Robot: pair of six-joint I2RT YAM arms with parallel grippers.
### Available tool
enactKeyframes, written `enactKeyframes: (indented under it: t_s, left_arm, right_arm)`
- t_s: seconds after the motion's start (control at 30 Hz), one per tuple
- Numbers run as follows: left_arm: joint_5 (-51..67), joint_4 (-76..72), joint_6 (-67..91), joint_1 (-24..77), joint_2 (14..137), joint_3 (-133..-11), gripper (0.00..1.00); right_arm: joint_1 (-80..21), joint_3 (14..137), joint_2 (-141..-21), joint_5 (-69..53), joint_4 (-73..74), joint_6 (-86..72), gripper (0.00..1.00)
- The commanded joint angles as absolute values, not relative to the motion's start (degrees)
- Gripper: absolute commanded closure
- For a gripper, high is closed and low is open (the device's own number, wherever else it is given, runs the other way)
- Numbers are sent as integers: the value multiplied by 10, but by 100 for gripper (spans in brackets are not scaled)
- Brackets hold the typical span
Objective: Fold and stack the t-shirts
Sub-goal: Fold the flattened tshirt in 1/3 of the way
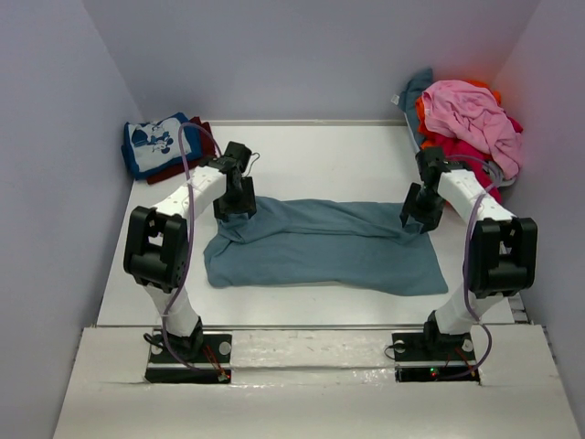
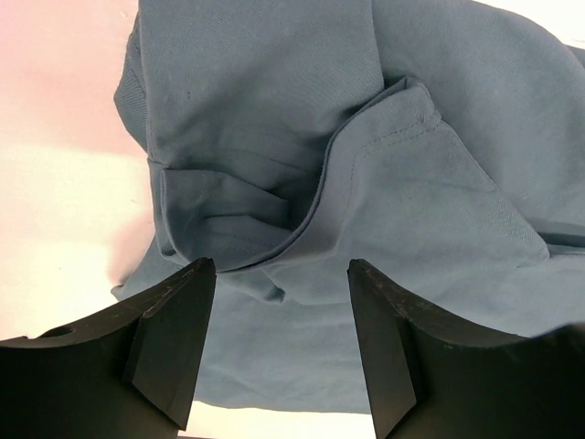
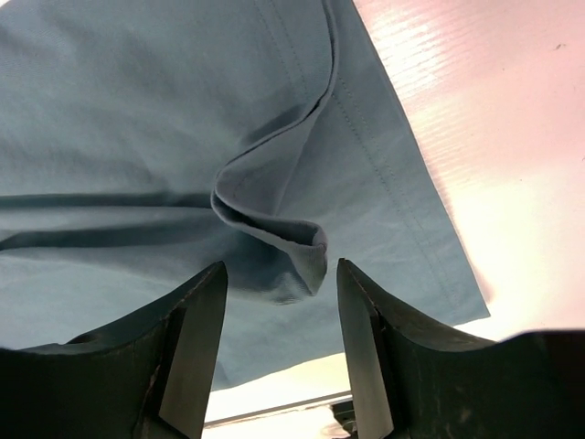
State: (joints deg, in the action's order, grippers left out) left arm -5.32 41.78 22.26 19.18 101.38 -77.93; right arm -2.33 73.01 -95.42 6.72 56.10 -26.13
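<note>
Slate-blue t-shirt (image 1: 320,242): lies mid-desk (image 1: 311,151) as a rumpled lengthwise band between the arms. Left claw (image 2: 281,274): fingers apart, empty, over a raised sleeve fold. Right claw (image 3: 281,274): fingers apart, empty, a pinched ridge just ahead. Handling: likely best to flatten the ridges and square the edges first, then grip all layers at matching corners for the crosswise fold. Obscured: layer count beneath; lower garments in the unfolded pile (image 1: 466,114); contents under the printed tee (image 1: 155,144).
</note>
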Motion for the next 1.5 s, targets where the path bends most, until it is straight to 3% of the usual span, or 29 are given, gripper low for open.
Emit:
enactKeyframes:
  t_s: [0.0,0.13,0.3,0.83,0.9,1.0,1.03,1.13,1.47]
  left_arm:
    - [-50,417,210,194,1011,-799,29]
    - [-47,416,209,194,1010,-793,29]
    - [-47,415,208,194,1004,-787,29]
    - [-45,417,217,194,968,-758,29]
    - [-44,417,220,194,954,-752,29]
    - [-38,415,222,194,943,-739,29]
    - [-36,413,223,194,934,-732,29]
    - [-31,408,221,194,927,-722,29]
    - [-18,397,210,194,947,-753,29]
  right_arm:
    - [-25,717,-956,83,545,-258,45]
    - [-25,693,-963,96,533,-260,71]
    - [-25,690,-956,85,540,-267,92]
    - [-25,603,-800,27,617,-333,93]
    - [-25,590,-781,19,625,-336,90]
    - [-25,581,-770,19,632,-338,65]
    - [-25,580,-766,18,630,-339,52]
    - [-25,585,-769,11,622,-341,32]
    - [-25,688,-870,4,557,-320,32]
